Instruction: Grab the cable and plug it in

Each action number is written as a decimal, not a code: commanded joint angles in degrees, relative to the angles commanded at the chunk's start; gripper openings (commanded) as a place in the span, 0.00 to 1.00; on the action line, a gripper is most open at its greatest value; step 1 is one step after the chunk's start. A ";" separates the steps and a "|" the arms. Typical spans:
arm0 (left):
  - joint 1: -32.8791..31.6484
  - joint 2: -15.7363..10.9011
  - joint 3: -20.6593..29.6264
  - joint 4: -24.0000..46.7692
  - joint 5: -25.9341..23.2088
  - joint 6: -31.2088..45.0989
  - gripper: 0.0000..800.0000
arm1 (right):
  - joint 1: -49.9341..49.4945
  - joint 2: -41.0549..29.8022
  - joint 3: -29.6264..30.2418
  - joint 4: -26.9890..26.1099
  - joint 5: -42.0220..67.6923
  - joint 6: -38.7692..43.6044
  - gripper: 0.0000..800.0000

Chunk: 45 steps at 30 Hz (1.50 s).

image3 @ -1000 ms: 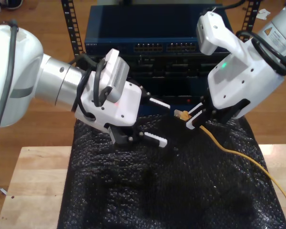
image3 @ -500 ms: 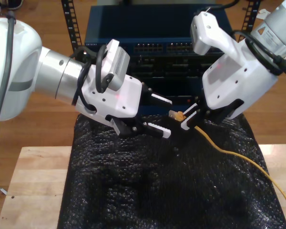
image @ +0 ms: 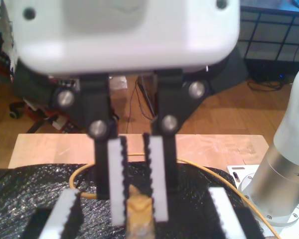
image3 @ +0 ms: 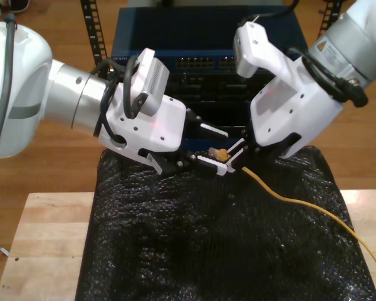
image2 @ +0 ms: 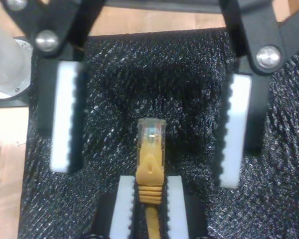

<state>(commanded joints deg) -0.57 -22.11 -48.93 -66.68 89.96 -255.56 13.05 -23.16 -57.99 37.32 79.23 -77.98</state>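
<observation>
My first gripper [image: 138,211] pinched the cable [image2: 150,164] behind its clear, boxy plug, which jutted between my second gripper's [image2: 150,132] spread, ridged white pads [image2: 66,124], over crinkly black bubble wrap [image3: 225,251].

Yellow-orange cable [image2: 149,174], black textured mat [image3: 207,251]

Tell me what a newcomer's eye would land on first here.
First, the cable: its clear-tipped plug sticks out of my first gripper, shut on it at mid-scene over the black mat. My second gripper is open around the plug. Behind stands the blue network switch.
</observation>
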 joint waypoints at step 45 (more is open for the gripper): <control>2.55 -0.18 1.23 2.55 1.05 0.53 0.54 | -0.18 0.18 0.09 -0.18 0.00 0.00 0.01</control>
<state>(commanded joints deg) 1.98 -22.29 -47.70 -64.13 91.01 -255.03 12.88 -22.99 -57.90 37.14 79.23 -77.98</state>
